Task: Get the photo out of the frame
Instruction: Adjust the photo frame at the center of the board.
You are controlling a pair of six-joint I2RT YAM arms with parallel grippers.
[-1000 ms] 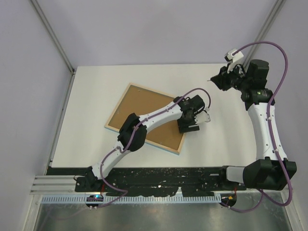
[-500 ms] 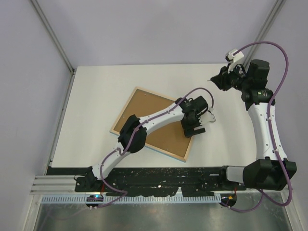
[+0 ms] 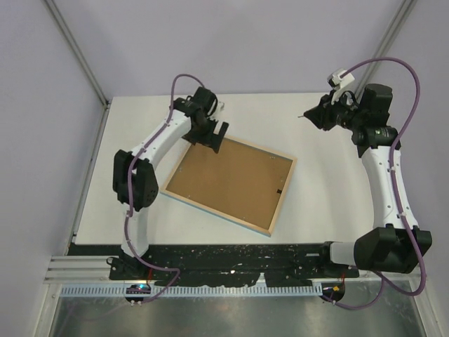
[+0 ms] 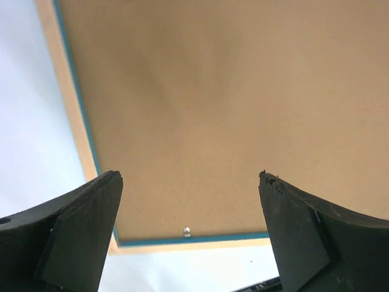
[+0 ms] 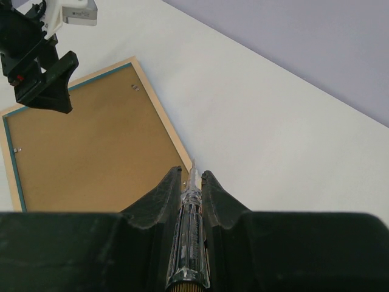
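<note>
From above, the frame (image 3: 283, 196) lies face down near the middle of the white counter (image 3: 140, 126), turned at a slant, its brown backing board (image 3: 231, 182) facing up. The photo itself is out of sight. The left pincer (image 3: 216, 135) hangs over the frame's far left corner. The right pincer (image 3: 312, 116) is off by the far right of the counter, well apart from the frame.

From the left wrist, the left pincer (image 4: 188, 176) is released, its dark fingers (image 4: 85, 225) spread wide over the backing board (image 4: 213, 91). The frame's (image 4: 78, 121) blue-lined wooden edge and a small metal clip (image 4: 187, 231) show beneath.

From the right wrist, the right pincer (image 5: 191, 173) is clenched on a clear-handled screwdriver (image 5: 190, 219), with its tip aimed toward the frame's (image 5: 162, 121) near corner.
</note>
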